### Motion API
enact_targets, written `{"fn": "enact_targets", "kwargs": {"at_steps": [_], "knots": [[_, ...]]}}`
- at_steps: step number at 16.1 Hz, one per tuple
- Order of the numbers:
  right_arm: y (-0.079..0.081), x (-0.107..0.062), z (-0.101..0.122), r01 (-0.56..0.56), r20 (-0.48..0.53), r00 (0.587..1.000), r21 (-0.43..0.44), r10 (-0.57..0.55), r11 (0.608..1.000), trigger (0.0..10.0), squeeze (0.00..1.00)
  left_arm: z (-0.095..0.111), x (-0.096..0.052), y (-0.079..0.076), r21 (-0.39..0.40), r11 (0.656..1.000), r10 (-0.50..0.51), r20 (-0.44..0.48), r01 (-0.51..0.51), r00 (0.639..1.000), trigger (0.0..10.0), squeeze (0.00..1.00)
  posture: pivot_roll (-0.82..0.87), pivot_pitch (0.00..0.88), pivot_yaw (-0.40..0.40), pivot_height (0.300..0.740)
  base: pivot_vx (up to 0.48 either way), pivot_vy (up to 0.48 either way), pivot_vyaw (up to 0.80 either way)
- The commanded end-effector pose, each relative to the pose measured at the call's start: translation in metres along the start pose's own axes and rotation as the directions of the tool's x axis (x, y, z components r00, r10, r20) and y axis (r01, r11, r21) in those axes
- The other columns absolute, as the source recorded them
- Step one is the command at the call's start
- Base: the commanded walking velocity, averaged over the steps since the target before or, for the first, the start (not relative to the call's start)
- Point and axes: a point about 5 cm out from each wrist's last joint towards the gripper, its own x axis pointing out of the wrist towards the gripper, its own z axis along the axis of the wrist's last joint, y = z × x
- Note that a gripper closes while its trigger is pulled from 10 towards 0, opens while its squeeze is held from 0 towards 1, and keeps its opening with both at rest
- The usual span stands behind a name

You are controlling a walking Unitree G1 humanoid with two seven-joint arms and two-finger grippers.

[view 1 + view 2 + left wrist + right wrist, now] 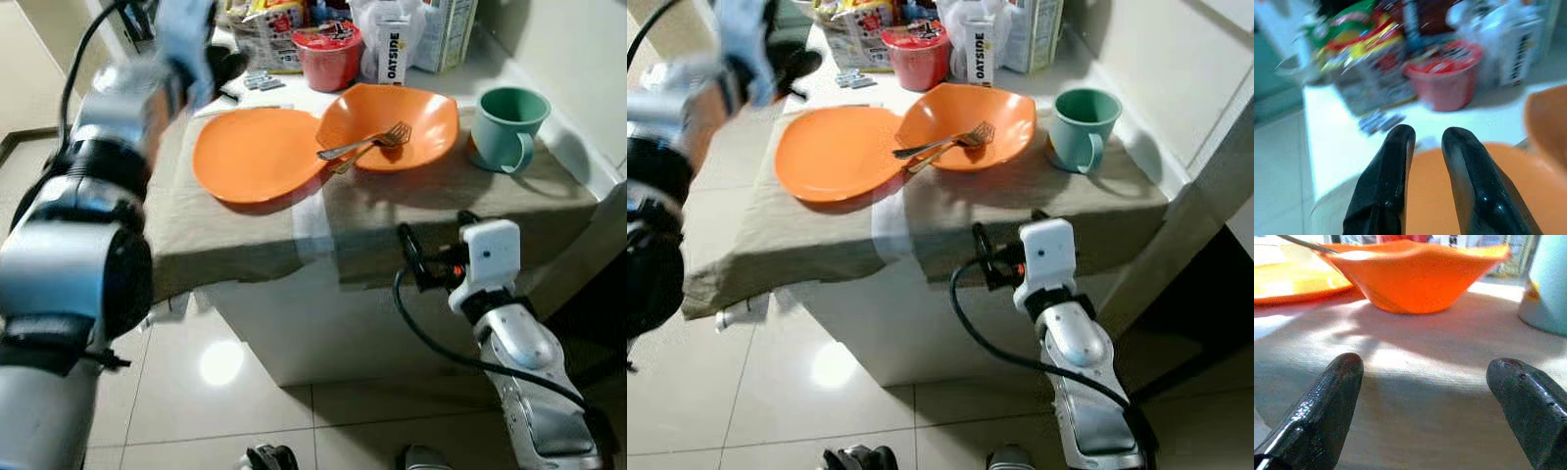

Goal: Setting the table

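My left gripper (1422,139) hovers, jaws nearly together and empty, over the orange plate (257,153) at nine o'clock on the tabletop (245,235). The bowl (392,122) holds a fork (367,144); mug (507,127) at three. My right gripper (1427,377), jaws apart, faces the six o'clock edge.

White table (294,323), near part covered by an olive cloth (235,235). On the cloth: orange plate (255,152) left, orange bowl (392,122) centre, teal mug (506,127) right. Far side: red cup (328,54), apparently noodles; cartons.
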Motion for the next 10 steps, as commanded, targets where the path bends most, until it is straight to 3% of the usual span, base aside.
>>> {"fn": "enact_targets", "kwargs": {"at_steps": [1,6,10], "knots": [[0.000,0.001,-0.002,-0.016,-0.002,1.000,0.004,0.016,1.000,10.0,0.00,-0.005,-0.008,0.015,-0.038,0.998,0.053,0.001,-0.053,0.999,10.0,0.00,-0.26,0.061,0.107,0.740,0.000,0.000,0.00],[0.001,0.002,0.001,-0.040,0.016,0.999,0.006,0.040,0.999,10.0,0.00,-0.048,-0.027,0.037,-0.128,0.982,0.129,-0.090,-0.140,0.987,10.0,0.00,-0.24,0.058,0.091,0.740,0.000,0.000,0.00],[0.001,0.000,0.000,-0.047,0.011,0.999,0.004,0.047,0.999,10.0,0.00,-0.072,-0.029,0.033,-0.259,0.956,0.104,-0.151,-0.141,0.983,10.0,0.00,-0.25,0.064,0.088,0.740,0.000,0.000,0.00]]}}
